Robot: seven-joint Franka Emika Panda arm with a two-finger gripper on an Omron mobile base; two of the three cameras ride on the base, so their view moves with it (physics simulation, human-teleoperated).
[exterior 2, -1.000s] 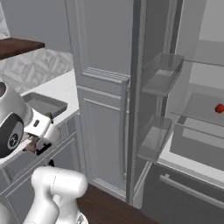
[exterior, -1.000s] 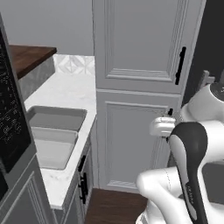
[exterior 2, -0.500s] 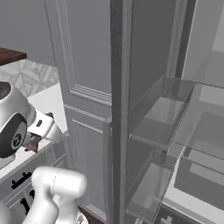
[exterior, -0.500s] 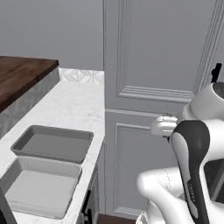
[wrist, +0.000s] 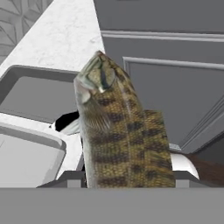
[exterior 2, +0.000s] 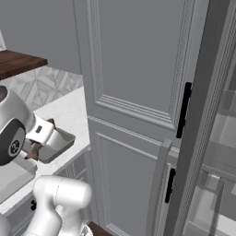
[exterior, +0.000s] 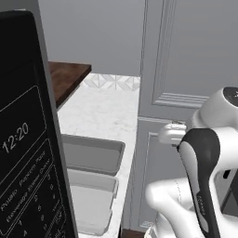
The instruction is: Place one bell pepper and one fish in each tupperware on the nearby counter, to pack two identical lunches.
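**Robot arm holding a fish beside a kitchen counter with two containers**

The gripper [wrist: 127, 177] is clamped on a tan, scaly fish [wrist: 118, 131] with dark mottled bands. In the hand view the fish rises from between the finger tips, which it mostly hides, and its head points up and away from the camera. Its body covers the middle of that view.

Past the fish lie two shallow grey tupperware containers on the white marble counter [wrist: 57, 39]. The farther container [wrist: 35, 94] sits just beyond the fish's head and to its left in that view, and the nearer container [wrist: 26, 157] sits beside it, closer to the camera. The two look to be touching or nearly so. Nothing can be seen lying inside either one.

From the left base view, the same two containers sit side by side at the counter's front edge, the farther one [exterior: 93, 153] and the nearer one [exterior: 93, 200]. A black microwave [exterior: 28, 139] with a clock display fills the left side of that view. A dark wooden shelf [exterior: 67, 79] sits behind the counter.

From the right base view, the fish shows as a small brown shape [exterior 2: 33, 151] under the arm's white wrist, held over the counter's edge near a container [exterior 2: 57, 145]. Tall grey cabinet doors [exterior 2: 138, 92] with black handles stand to the right.
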